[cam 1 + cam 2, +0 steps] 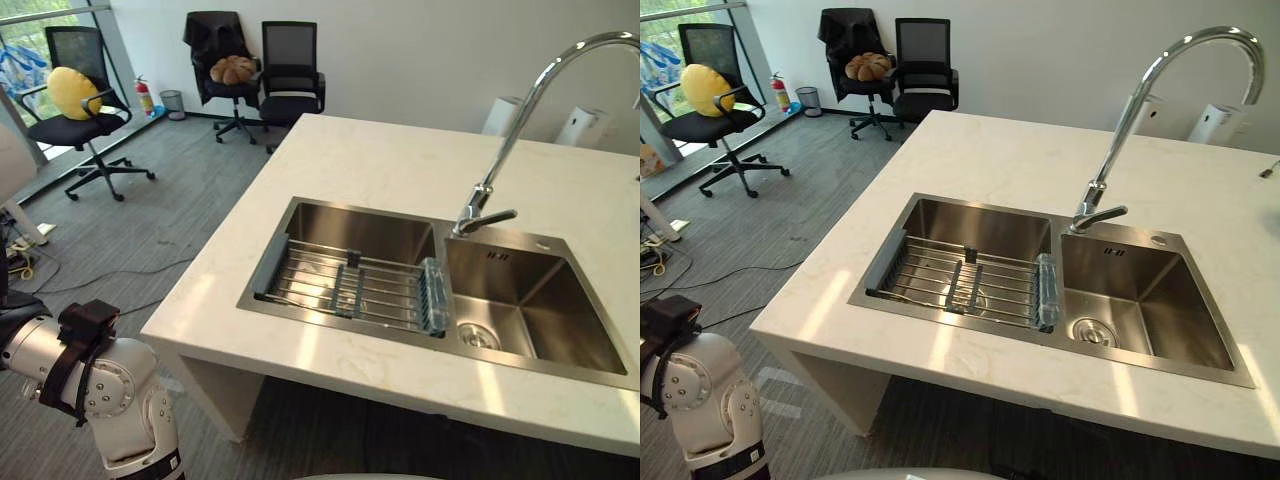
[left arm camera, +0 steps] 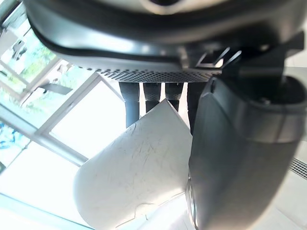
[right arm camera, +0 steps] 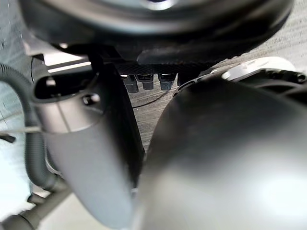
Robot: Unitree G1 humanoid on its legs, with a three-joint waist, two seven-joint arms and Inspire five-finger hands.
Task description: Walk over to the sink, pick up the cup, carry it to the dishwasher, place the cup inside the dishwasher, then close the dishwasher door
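Counter [image 1: 380,165], sink [image 1: 560,300] with drying rack [image 1: 350,285], faucet [image 1: 515,130]; chairs [image 1: 290,75] beyond.

The sink [image 1: 505,268] is brushed stainless steel with a satin sheen and smooth walls. The faucet [image 1: 530,98] behind the sink is polished metal with a mirror gloss. The tabletop [image 1: 380,160] around the sink looks like pale veined stone, smooth and softly glossy. The rack [image 1: 350,285] in the sink's left basin is bright metal wire, with one end of matt grey plastic and the other of clear glossy plastic. The floor [image 1: 170,220] left of the sink is grey carpet, matt and ribbed.
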